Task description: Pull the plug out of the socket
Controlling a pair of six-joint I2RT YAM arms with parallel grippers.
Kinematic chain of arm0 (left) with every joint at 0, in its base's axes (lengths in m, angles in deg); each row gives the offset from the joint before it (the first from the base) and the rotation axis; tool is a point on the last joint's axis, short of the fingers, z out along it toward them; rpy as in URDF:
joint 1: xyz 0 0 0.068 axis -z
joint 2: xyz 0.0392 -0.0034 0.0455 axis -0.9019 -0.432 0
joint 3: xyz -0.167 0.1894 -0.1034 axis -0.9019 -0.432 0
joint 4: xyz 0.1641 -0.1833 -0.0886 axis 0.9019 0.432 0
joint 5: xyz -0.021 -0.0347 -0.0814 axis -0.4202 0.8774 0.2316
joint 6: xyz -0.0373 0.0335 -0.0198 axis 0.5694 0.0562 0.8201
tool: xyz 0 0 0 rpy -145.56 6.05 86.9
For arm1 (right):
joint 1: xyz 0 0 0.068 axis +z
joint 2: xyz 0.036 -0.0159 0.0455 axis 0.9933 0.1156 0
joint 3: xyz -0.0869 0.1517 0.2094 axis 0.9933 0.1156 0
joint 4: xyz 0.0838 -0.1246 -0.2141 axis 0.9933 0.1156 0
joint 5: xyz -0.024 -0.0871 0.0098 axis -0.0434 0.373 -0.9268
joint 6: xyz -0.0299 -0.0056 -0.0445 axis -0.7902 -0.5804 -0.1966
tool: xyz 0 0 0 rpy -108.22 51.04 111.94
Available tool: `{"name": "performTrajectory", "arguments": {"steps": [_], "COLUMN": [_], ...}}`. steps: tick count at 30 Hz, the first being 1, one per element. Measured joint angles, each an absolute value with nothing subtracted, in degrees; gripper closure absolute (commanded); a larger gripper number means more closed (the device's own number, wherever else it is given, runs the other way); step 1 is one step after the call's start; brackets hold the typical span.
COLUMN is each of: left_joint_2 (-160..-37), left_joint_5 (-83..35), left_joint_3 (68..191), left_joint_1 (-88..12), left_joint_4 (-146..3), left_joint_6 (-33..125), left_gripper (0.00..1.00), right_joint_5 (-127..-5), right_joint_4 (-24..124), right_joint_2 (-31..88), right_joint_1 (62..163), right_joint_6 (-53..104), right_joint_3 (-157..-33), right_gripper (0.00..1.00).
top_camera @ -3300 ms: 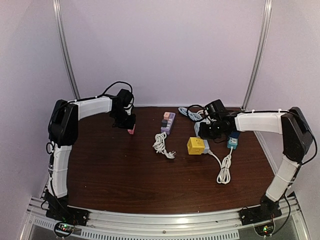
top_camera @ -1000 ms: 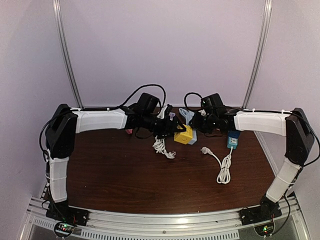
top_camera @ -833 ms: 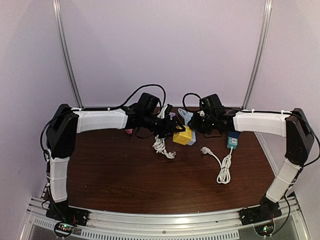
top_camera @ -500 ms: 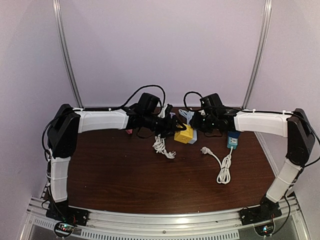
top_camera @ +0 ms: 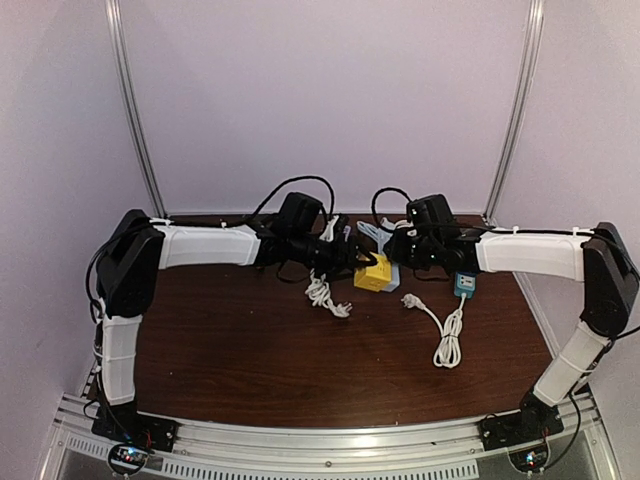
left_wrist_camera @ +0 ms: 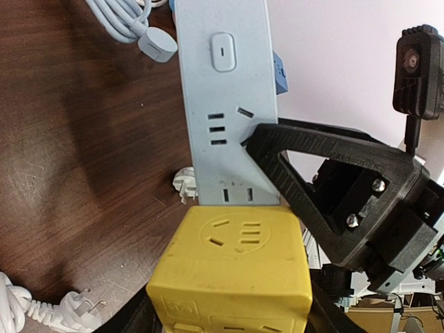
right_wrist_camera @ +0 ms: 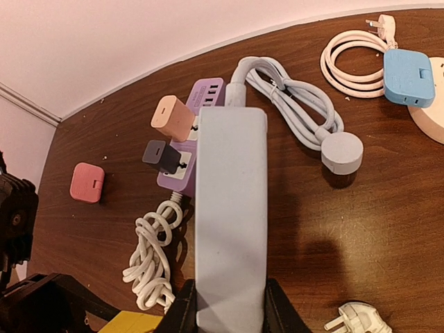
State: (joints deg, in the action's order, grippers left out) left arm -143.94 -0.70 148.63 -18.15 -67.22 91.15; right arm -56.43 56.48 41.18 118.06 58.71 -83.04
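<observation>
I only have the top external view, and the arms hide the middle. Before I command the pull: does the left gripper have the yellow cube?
Observer: Yes. In the left wrist view, the left gripper has a finger against each side of the yellow cube adapter.
Operator: Is the cube seated in the strip?
Observer: It butts against the pale power strip, and no gap shows between them.
Operator: And the right side?
Observer: The right wrist view shows the right gripper clamped across the thickness of the strip.
</observation>
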Motion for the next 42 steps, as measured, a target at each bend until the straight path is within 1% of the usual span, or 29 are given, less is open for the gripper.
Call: {"name": "performTrajectory", "arguments": {"steps": [8,18,25,29,33,39,42], "left_joint_2": [-142.72,-141.51,-138.98,-134.78,-132.33,-130.98,-129.12], "left_joint_5": [-0.66,-1.12,-0.72,2.69,3.95,4.15,3.69], "left_joint_3": [146.75,146.57,142.81,140.10,140.10,139.65,137.74], "left_joint_1": [-18.45,-19.13,-20.12,-23.11,-25.21,-26.48,-29.67], "left_joint_4": [-68.16,-65.71,-66.74,-65.30,-65.52,-63.48,-61.04], "left_joint_6": [91.37,89.12,89.06,89.08,88.93,86.54,84.47], "left_gripper": [1.00,1.00,1.00,1.00,1.00,1.00,1.00], "right_joint_5": [-58.03,-59.49,-61.20,-55.56,-53.00,-55.25,-57.79], "right_joint_4": [53.37,50.44,48.85,51.76,53.57,53.37,53.39], "right_joint_2": [40.94,41.88,42.71,43.67,44.89,44.94,45.22], "right_joint_1": [117.91,117.84,117.91,114.87,112.79,113.23,113.23], "right_joint_6": [57.22,56.21,56.00,53.50,52.65,52.43,52.87], "right_joint_3": [-81.58,-81.53,-81.56,-80.42,-79.79,-79.83,-80.16], "right_gripper": [1.00,1.00,1.00,1.00,1.00,1.00,1.00]}}
